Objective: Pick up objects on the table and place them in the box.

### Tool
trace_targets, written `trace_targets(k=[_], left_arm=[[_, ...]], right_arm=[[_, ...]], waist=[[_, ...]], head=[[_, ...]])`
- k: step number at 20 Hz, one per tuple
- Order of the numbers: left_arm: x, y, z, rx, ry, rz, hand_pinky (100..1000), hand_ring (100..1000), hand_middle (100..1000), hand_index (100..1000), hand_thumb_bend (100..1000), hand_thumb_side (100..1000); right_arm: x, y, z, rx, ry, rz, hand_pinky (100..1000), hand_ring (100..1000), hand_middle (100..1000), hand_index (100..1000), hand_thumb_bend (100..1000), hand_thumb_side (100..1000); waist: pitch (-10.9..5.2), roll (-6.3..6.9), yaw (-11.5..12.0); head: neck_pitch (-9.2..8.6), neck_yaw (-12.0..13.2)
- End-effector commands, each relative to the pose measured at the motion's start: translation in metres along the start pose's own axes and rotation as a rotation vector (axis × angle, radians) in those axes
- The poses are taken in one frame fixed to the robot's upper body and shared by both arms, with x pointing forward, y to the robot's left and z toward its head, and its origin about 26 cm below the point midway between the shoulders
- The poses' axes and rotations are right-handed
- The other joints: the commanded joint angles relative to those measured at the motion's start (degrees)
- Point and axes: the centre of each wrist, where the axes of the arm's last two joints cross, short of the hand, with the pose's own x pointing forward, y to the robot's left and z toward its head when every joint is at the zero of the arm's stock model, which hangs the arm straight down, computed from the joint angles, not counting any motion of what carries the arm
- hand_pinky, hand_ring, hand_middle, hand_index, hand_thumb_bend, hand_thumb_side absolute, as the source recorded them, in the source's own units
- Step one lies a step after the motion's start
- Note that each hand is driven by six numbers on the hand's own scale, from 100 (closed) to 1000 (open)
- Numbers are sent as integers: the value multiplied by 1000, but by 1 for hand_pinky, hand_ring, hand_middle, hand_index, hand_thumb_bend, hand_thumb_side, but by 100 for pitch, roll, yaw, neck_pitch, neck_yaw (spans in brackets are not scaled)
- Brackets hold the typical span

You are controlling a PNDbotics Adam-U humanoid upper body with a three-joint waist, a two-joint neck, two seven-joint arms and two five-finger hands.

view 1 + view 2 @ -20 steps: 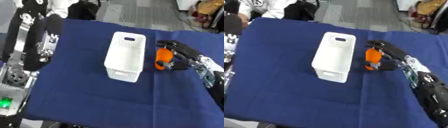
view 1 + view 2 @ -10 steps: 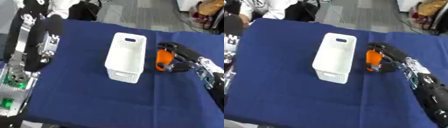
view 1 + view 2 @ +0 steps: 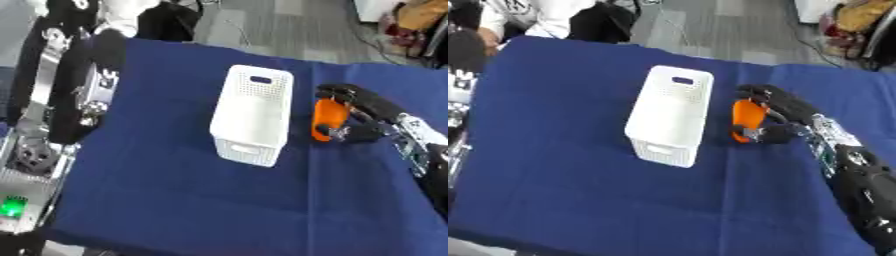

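Item: small orange rounded object (image 3: 329, 118) — on the blue tablecloth (image 3: 175, 190), just right of the white perforated plastic box (image 3: 252, 120), not yet inside. Right hand (image 3: 363, 116): fingers curled round it, grasping. Left hand: partly visible at the far left edge. Remaining, apparently — lift, carry over box, release.

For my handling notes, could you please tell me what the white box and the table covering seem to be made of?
The box looks like matte moulded plastic: perforated walls and cut-out handle slots. The table covering looks like dark blue cloth, matte with soft creases, though the weave isn't visible.
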Motion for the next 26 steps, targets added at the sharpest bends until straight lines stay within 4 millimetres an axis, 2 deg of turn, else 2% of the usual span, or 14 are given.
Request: trace_targets(k=[1,11,26], left_arm=[[4,2,-6,5,-28,0,1000,885,978,884,149,840],[4,2,-6,5,-29,0,1000,884,978,884,148,840],[4,2,-6,3,-28,3,1000,885,978,883,148,839]], right_arm=[[-4,-12,-4,-13,10,14,958,901,963,959,460,1000],[1,1,-5,25,20,-14,945,895,960,957,461,1000],[6,9,-8,52,61,-29,860,866,955,957,463,1000]], waist=[[-64,17,9],[-56,22,12],[-64,23,13]], head=[[-120,-94],[-130,-135],[-94,-245]])
